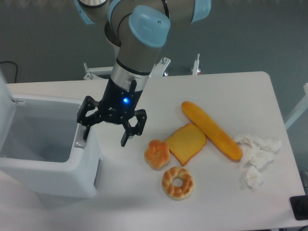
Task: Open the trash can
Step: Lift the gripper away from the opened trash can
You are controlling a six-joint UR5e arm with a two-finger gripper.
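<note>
Trash can point(48, 163) at the table's point(192, 91) left edge stands with lid point(6, 103) up and inside visible, so opening looks done. Gripper point(107, 136), spread wide, presses one finger on its button point(80, 138).

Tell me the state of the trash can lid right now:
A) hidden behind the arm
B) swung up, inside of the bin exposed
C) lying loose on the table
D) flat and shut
B: the trash can shows its hollow inside from above, and the lid stands up at its far left edge, while the claw sits spread at the bin's right rim by the button.
</note>
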